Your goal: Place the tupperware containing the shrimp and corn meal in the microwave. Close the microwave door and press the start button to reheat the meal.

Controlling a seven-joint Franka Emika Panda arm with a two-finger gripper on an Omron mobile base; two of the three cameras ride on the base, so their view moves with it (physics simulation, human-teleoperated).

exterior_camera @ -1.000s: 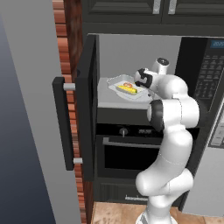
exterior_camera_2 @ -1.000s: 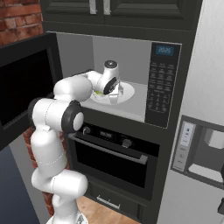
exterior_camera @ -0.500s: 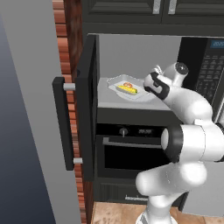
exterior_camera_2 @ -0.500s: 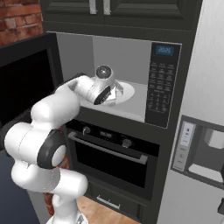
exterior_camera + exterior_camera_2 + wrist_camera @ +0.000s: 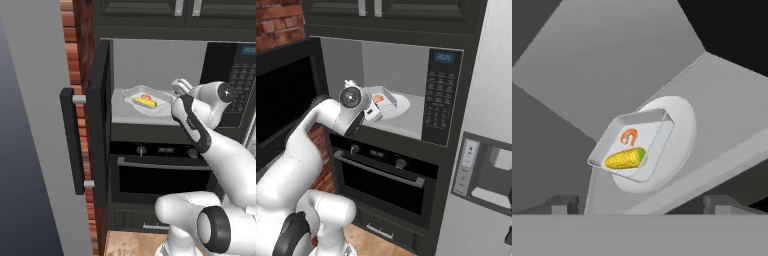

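The tupperware [image 5: 632, 147] rests on the white turntable [image 5: 679, 130] inside the microwave [image 5: 150, 65]. It holds a yellow corn cob [image 5: 625, 159] and an orange shrimp [image 5: 629, 136]. My gripper [image 5: 640, 204] is open, its fingertips [image 5: 562, 202] wide apart with nothing between them, and it is drawn back from the tray. From the left base view the gripper [image 5: 179, 86] hangs at the cavity's front, right of the tupperware [image 5: 146, 100]. The microwave door [image 5: 102, 125] stands swung open to the left, with its vertical handle [image 5: 72, 145] facing out. The keypad panel [image 5: 436, 95] sits right of the cavity.
A black oven [image 5: 381, 185] with a horizontal bar handle [image 5: 160, 165] sits under the microwave. A brick wall [image 5: 67, 30] rises left of the open door. Dark cabinets [image 5: 381, 15] are above. A grey fridge dispenser [image 5: 486, 170] is at the right.
The gripper opened and pulled back out of the cavity, leaving the tupperware on the turntable. The arm's elbow swung down and toward the cameras.
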